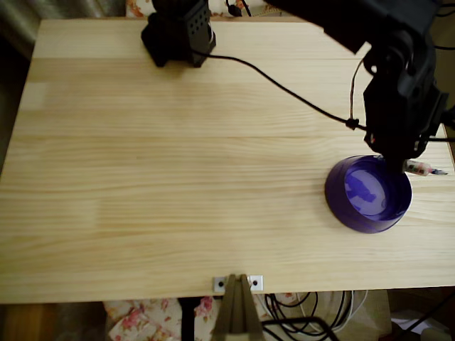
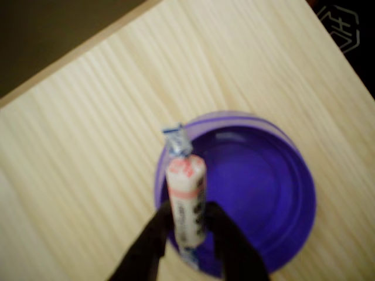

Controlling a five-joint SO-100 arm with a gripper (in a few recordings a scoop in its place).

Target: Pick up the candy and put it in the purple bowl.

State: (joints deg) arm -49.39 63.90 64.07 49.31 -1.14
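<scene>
The purple bowl (image 1: 368,195) sits on the wooden table near the right edge in the overhead view. My black gripper (image 1: 405,162) hangs over the bowl's upper right rim. The candy (image 1: 424,169) sticks out to the right of the fingers there. In the wrist view the gripper (image 2: 188,225) is shut on the candy (image 2: 185,199), a white and pink wrapped sweet with a twisted bluish end, held above the near rim of the bowl (image 2: 258,193). The bowl's inside holds nothing.
A black cable (image 1: 284,89) runs across the table from the arm's base (image 1: 178,32) at the top toward the gripper. The table's right edge (image 1: 449,213) lies just beyond the bowl. Bare wood spreads left of the bowl.
</scene>
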